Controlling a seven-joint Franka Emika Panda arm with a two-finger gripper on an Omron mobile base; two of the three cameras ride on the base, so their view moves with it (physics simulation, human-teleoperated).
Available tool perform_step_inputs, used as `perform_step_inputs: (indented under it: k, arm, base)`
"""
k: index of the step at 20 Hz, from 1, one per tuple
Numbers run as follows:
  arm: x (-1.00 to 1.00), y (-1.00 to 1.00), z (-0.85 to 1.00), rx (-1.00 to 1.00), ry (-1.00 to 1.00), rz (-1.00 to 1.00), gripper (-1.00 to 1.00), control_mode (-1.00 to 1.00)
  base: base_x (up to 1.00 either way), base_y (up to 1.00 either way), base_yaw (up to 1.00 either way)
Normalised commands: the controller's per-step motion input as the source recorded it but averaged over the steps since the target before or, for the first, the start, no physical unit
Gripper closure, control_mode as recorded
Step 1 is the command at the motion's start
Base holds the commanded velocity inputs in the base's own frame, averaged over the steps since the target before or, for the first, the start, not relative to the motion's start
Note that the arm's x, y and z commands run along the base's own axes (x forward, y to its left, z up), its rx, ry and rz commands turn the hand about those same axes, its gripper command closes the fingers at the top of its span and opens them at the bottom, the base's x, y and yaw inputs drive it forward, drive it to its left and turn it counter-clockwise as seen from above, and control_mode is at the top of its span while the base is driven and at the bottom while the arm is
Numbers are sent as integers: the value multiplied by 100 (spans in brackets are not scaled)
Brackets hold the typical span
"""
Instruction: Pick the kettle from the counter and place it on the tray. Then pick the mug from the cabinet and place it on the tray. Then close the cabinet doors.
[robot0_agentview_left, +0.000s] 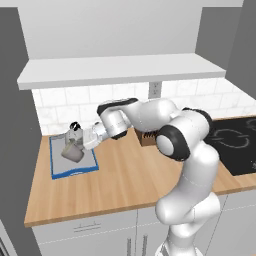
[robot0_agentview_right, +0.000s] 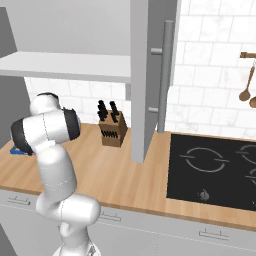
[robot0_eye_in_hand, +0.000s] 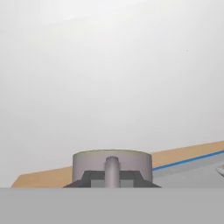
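the left base view looks down from behind the arm onto the desk (robot0_agentview_left: 125, 175) and tray (robot0_agentview_left: 55, 170). the right base view faces the knife block (robot0_agentview_right: 112, 130) and stovetop (robot0_agentview_right: 215, 172), sharing both with it. the hand view sits close behind the mug (robot0_eye_in_hand: 112, 166), looking level across the tray.

Light-brown wooden counter (robot0_agentview_left: 125, 180), blue-rimmed tray (robot0_agentview_left: 56, 172) at left, knife block (robot0_agentview_right: 112, 131) near wall, black stovetop (robot0_agentview_right: 215, 172) at right

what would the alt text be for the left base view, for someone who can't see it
The white robot arm reaches left over the wooden counter, its gripper holding a grey mug tilted over the blue-rimmed tray. A kettle sits on the tray just behind the mug, and a black stovetop lies at the right.
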Motion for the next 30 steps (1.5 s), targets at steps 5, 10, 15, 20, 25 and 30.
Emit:
perform_step_inputs:
  k: [5,10,15,20,25,30]
  arm:
    - [38,31,-30,0,0,3,100,-100]
    - [38,23,-21,0,0,1,100,-100]
    - [31,17,-27,0,-1,0,100,-100]
    - [12,10,-34,0,-3,0,100,-100]
    - [-8,0,-35,-1,-1,0,100,-100]
    - [-20,-8,-40,-3,-2,0,100,-100]
  base:
    - [0,0,0]
    - [0,0,0]
    - [0,0,0]
    - [0,0,0]
    - [0,0,0]
    - [0,0,0]
